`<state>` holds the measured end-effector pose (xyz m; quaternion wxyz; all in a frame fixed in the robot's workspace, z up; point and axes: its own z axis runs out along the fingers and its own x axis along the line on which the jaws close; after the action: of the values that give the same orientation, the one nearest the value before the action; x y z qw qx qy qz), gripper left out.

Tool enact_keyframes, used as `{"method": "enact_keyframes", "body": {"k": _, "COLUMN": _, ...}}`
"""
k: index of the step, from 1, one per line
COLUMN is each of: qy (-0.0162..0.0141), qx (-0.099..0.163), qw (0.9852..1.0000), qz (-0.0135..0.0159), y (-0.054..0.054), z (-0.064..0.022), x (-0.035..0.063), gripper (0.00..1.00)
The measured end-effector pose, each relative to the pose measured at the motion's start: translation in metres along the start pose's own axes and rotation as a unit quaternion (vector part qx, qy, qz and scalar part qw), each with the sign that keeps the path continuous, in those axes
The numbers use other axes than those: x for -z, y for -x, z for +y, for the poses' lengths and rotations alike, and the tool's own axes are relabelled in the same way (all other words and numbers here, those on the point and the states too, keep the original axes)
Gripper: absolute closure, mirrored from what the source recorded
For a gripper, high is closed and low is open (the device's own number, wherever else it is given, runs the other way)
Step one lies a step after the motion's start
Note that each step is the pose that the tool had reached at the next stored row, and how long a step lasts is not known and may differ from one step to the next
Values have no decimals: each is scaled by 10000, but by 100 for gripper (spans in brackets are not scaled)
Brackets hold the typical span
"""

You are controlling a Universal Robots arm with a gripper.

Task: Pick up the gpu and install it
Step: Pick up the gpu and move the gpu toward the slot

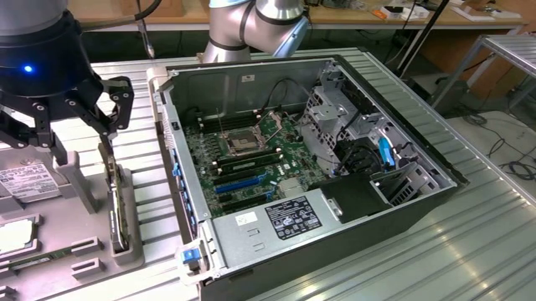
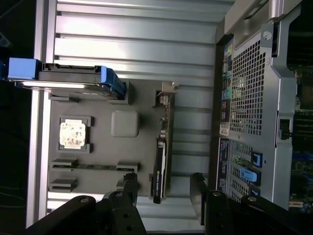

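Gripper: nearest the lens, your gripper (image 1: pixel 84 141) (image 2: pixel 163 183) hangs jaws spread wide, pinching nothing.
GPU: the gpu (image 1: pixel 115 200) (image 2: pixel 161 152) stands on edge in a slot of the grey parts tray (image 1: pixel 132 216) (image 2: pixel 142 142), along the tray edge closest to the computer case (image 1: pixel 435 188) (image 2: pixel 247 98).
Key relation: the card lies straight beneath the gripper. In the wrist view one finger stands to each side of its thin edge, so the closing line crosses the card's thickness. I can see no contact yet.
Long axis: it runs along that tray edge, parallel to the case wall beside it, with the silver bracket at the end away from the fingertips.
Tray neighbours: further across the tray you have the memory stick (image 1: pixel 37 257) (image 2: pixel 93 166), a square processor chip (image 1: pixel 17 235) (image 2: pixel 73 133) and the hard drive (image 1: pixel 21 182) (image 2: pixel 68 78).
Case: it lies open on the slatted tabletop (image 1: pixel 469 251) (image 2: pixel 137 29), just beside the tray at the exterior view's right, motherboard (image 1: pixel 243 157) exposed.
Progress: my read is that the card is not yet picked up, and nothing is installed.
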<state>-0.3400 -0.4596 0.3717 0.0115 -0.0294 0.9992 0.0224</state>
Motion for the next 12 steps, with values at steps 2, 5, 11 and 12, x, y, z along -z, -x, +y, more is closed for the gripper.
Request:
{"method": "enact_keyframes", "body": {"k": 2, "qy": 0, "qx": 0, "qw": 10000, "qz": -1, "y": 0, "z": -1, "x": -17, "gripper": 44}}
{"method": "enact_keyframes", "body": {"k": 5, "qy": 0, "qx": 0, "qw": 10000, "qz": 0, "y": -1, "z": -3, "x": -64, "gripper": 44}}
{"method": "enact_keyframes", "body": {"k": 11, "qy": 0, "qx": 0, "qw": 10000, "qz": -1, "y": -3, "z": -6, "x": -122, "gripper": 44}}
{"method": "enact_keyframes", "body": {"k": 12, "qy": 0, "qx": 0, "qw": 10000, "qz": -1, "y": -3, "z": -6, "x": -142, "gripper": 44}}
